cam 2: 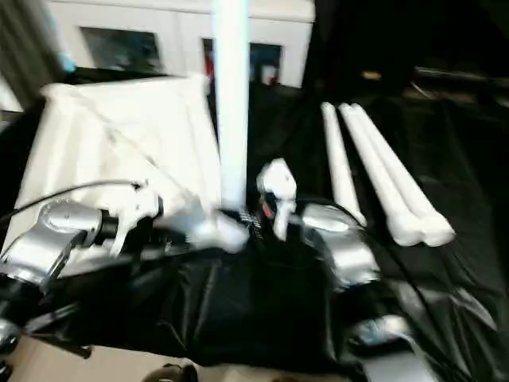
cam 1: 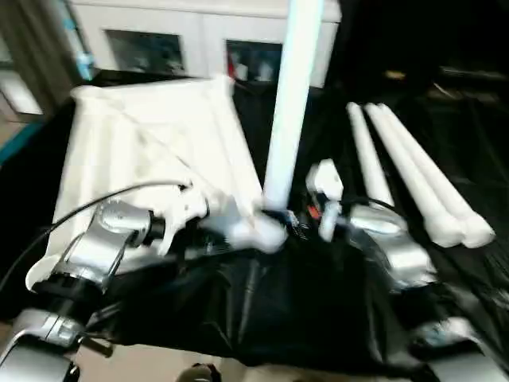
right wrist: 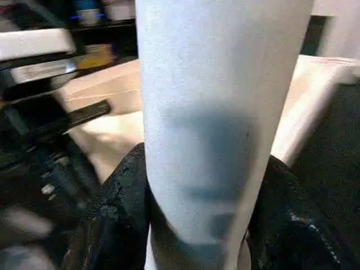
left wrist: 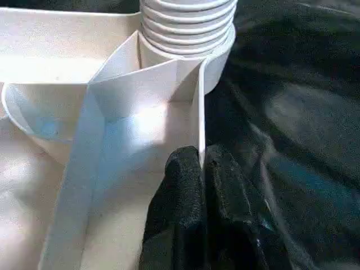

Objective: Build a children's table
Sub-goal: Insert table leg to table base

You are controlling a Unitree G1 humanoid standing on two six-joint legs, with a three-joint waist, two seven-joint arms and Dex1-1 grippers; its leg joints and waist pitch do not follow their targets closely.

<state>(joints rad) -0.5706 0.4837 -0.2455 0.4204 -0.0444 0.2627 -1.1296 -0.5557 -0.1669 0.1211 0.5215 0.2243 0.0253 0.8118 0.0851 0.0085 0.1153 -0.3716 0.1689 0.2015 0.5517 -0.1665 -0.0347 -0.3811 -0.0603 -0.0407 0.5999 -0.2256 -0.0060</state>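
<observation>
- The left end effector [left wrist: 201,185] is clenched on a thin rib of the table top [cam 1: 143,151], beside the corner socket [left wrist: 216,67].
- The right end effector [right wrist: 197,219] grasps the upright leg [cam 1: 290,103] standing in that socket.
- Three spare legs [cam 1: 413,175] lie on the black-draped surface [cam 1: 262,310] to the right.

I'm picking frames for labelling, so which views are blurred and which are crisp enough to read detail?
Left eye and right eye views: smeared throughout, the loose legs and cabinet soft-edged. Left wrist view: crisp, the threaded leg end and socket ribs sharp. Right wrist view: the upright leg fairly clear, its background blurred.
</observation>
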